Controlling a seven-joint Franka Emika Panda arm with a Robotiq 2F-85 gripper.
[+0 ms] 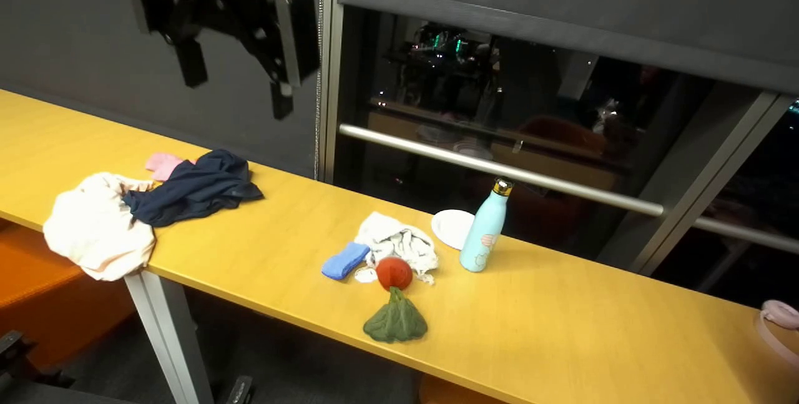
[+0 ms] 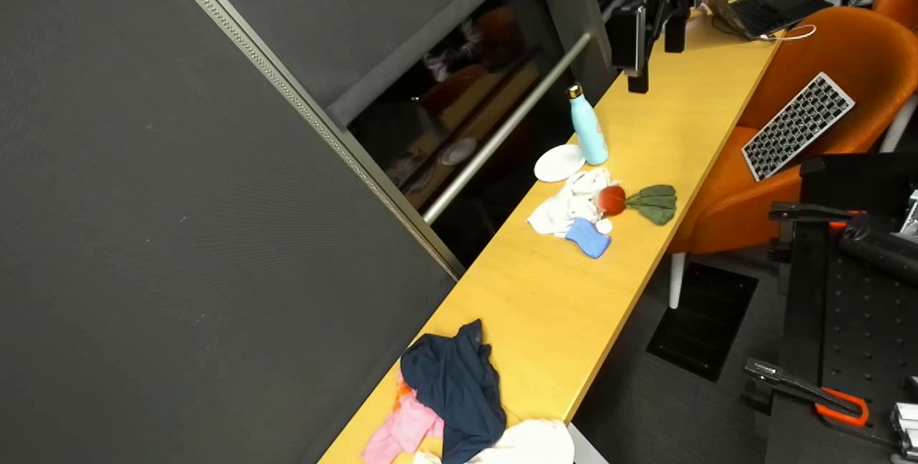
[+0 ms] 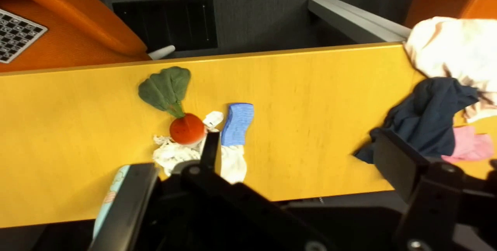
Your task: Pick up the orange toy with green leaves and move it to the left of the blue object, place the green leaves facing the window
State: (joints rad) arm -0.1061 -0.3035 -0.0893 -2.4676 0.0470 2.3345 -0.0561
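The orange toy (image 1: 394, 273) lies on the yellow table in both exterior views (image 2: 612, 201), its green leaves pointing to the table edge away from the window (image 1: 431, 104). In the wrist view the toy (image 3: 186, 128) is left of the blue object (image 3: 237, 123), leaves upward. The blue object also shows in both exterior views (image 1: 345, 260) (image 2: 589, 237), near the toy with a small white piece between them. My gripper (image 1: 238, 95) is open and empty, high above the table; it shows in an exterior view (image 2: 656, 62) and the wrist view (image 3: 295, 146).
A crumpled white cloth (image 1: 396, 241) lies against the toy and blue object. A pale-blue bottle (image 1: 484, 233) and white plate (image 1: 452, 227) stand nearer the window. Navy cloth (image 1: 196, 192) and cream cloth (image 1: 97, 229) lie further along. A metal rail (image 1: 499, 170) crosses the window.
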